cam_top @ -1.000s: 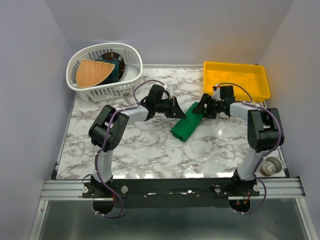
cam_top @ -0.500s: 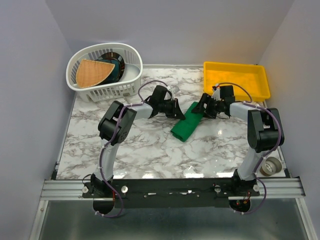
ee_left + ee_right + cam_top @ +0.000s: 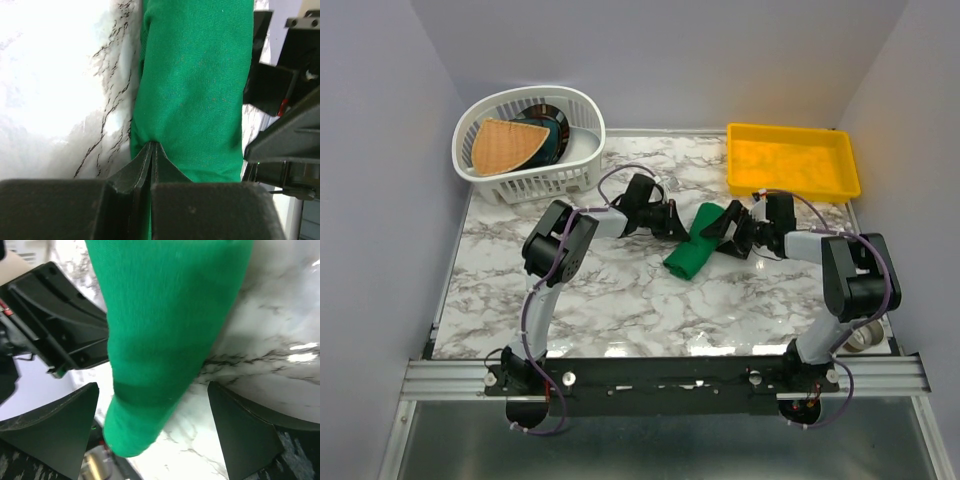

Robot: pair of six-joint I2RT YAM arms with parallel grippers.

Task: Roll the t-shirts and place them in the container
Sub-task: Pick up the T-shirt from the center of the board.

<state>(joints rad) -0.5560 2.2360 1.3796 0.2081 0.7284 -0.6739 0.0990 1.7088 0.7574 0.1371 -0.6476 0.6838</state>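
Observation:
The emerald-green t-shirt (image 3: 692,245) lies as a rolled bundle on the marble table, running from back right to front left. My left gripper (image 3: 674,226) is at its left side. In the left wrist view its jaws are pressed together at the edge of the t-shirt (image 3: 195,75), with a strip of green fabric between them, so my left gripper (image 3: 152,145) is shut on it. My right gripper (image 3: 720,232) is at the roll's back right end. In the right wrist view my right gripper (image 3: 152,387) is open, one finger on either side of the t-shirt (image 3: 165,315).
A white basket (image 3: 576,108) at the back left holds a dark teal item with a tan wedge (image 3: 505,145). A yellow tray (image 3: 790,128) stands at the back right. A tape roll (image 3: 863,333) lies by the right arm's base.
My left arm has pushed in closer to the roll. My right gripper has moved nearer, along the roll's back end. The roll has hardly shifted.

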